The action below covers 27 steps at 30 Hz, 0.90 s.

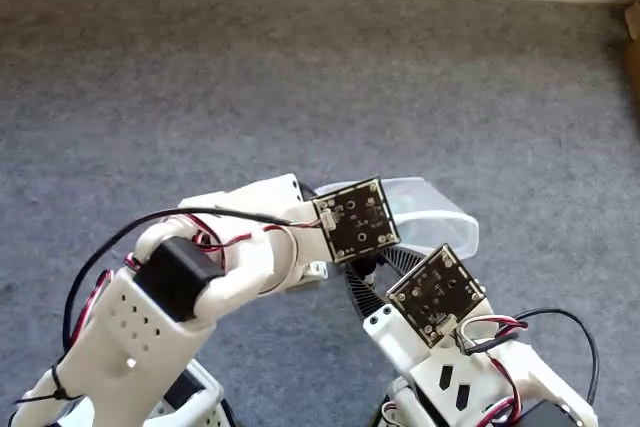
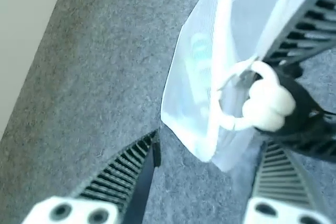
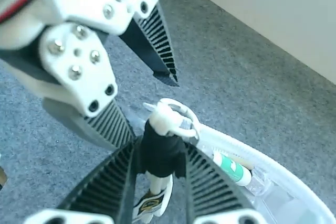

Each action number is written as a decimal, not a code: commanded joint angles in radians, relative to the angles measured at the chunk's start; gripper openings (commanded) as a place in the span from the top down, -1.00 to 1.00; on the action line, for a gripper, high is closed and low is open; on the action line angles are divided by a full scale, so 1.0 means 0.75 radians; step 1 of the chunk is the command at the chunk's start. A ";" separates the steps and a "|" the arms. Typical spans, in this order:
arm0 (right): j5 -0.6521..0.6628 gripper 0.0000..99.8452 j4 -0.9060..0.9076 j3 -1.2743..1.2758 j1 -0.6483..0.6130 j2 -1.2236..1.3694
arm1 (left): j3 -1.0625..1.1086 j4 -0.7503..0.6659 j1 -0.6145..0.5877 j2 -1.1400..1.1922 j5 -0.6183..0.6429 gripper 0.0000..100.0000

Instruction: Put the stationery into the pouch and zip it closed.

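— If you look from up high, where is the pouch (image 1: 440, 209)?

— It hangs above the grey carpet (image 1: 150, 97), a bit right of the middle, just past the two wrists. The left arm (image 1: 220, 267) and the right arm (image 1: 455, 357) both lean over its near end.

— And in the right wrist view?

— The right gripper (image 3: 161, 148) has its jaws pressed together on the black tab of the zip pull (image 3: 168, 121), the bit with the white loop. Some stationery (image 3: 231, 169), a green and white stick, is inside the pouch, just beside the pull.

— So the zip comes next?

— I think so. I cannot tell how far it is shut.

— What about the left wrist view?

— The left gripper (image 2: 210, 141) has its jaws wide apart, with nothing in them. A corner of the pouch sits just past its tips.

— How should they do it well?

— I would have the left one pinch that corner first and hold it tight. Then the right one can pull the zip straight along the edge, slow and flat. If nothing else holds the pouch, it may just swing along with the pull, and the thin cloth may bunch up and jam the zip.
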 commanded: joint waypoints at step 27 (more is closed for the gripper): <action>-0.088 0.99 -0.253 -0.060 0.298 -0.005 | 0.324 -0.125 0.001 -0.658 0.176 0.99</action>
